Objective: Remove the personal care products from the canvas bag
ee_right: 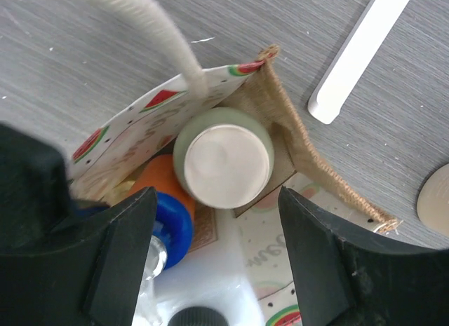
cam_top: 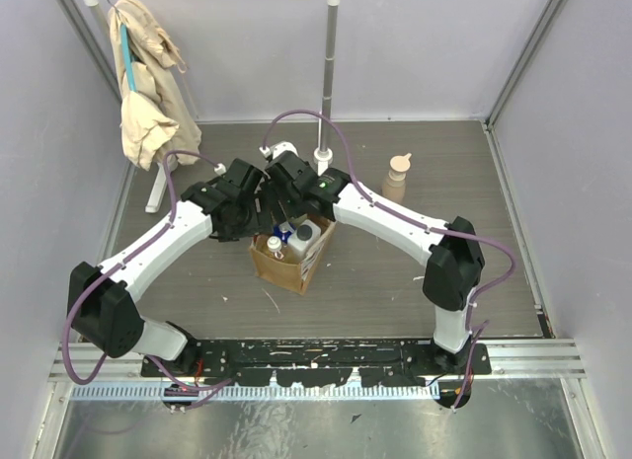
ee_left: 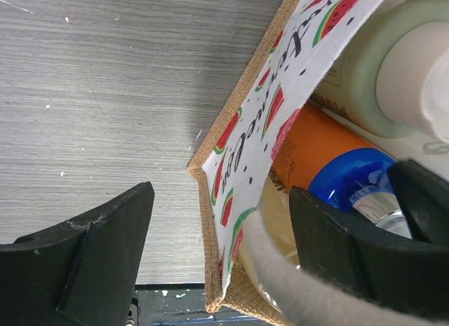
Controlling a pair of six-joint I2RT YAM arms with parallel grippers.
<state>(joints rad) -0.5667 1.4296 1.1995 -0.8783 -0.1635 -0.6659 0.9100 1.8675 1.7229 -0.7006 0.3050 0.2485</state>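
The canvas bag (cam_top: pixel 296 268) stands upright mid-table with a watermelon-print lining. My left gripper (cam_top: pixel 259 218) is open and straddles the bag's wall (ee_left: pixel 231 151), one finger outside and one inside beside a cream handle (ee_left: pixel 295 284). My right gripper (cam_top: pixel 285 220) is open over the bag mouth (ee_right: pixel 217 198). Inside are the olive-green cream-capped bottle (ee_right: pixel 223 163), the orange-and-blue bottle (ee_right: pixel 167 212) and the white dark-capped bottle (ee_right: pixel 203 317). A small white-capped bottle (cam_top: pixel 275 245) shows from above. The tan pump-top bottle (cam_top: pixel 396 178) stands on the table to the right.
A white garment rack pole (cam_top: pixel 329 74) stands behind the bag, and its foot (ee_right: pixel 358 52) lies close to the bag. A beige garment (cam_top: pixel 148 84) hangs at the back left. Walls close in the left, back and right.
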